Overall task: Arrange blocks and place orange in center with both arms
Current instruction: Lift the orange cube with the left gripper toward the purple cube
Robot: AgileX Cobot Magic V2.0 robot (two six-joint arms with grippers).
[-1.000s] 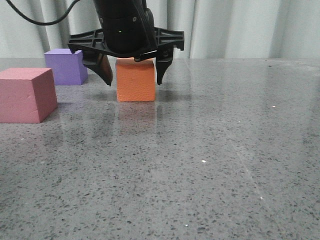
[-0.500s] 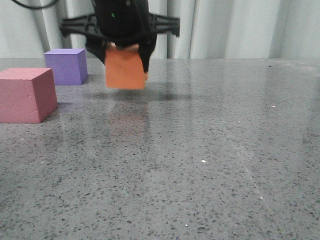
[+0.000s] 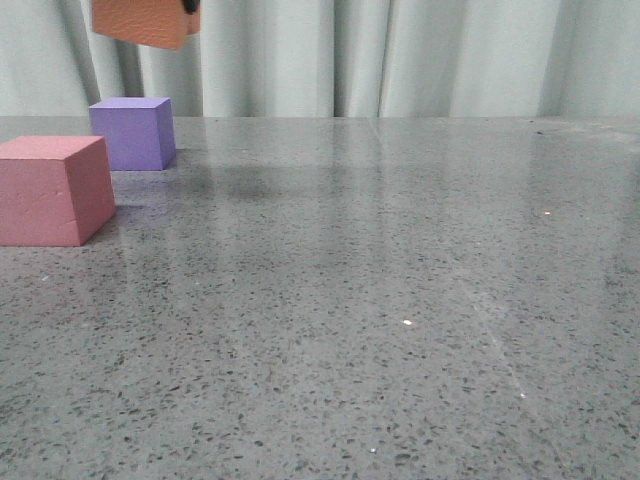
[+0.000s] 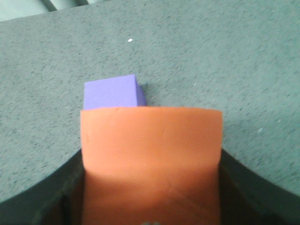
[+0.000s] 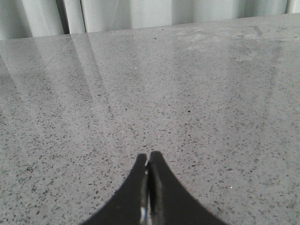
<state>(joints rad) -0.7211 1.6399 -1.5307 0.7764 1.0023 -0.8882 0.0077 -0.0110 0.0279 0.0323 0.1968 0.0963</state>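
Orange foam fills the top left corner of the front view: the orange cube (image 3: 143,21) hangs high above the desk (image 3: 380,300), well clear of its surface, with only a sliver of a black finger showing at its right edge, cut off by the frame. The left wrist view shows it better, where the left tool (image 4: 150,206) is clamped on this orange cube (image 4: 151,159), its dark fingers (image 4: 70,187) pressed against both side faces and the block's pebbled front face turned toward the camera. Beyond and below the held block, the purple cube (image 4: 112,93) stands on the desk, partly hidden behind the orange one's upper edge. From the front, the purple cube (image 3: 131,133) sits far back on the left near the curtain (image 3: 400,55), and the dusty red cube (image 3: 52,190) stands nearer the camera at the left edge, close to the purple one but not touching it. Both rest flat and upright. The right tool (image 5: 148,161) hovers low over a bare stretch of speckled grey desk, its two tapered fingers pressed together at the tips with nothing between them.
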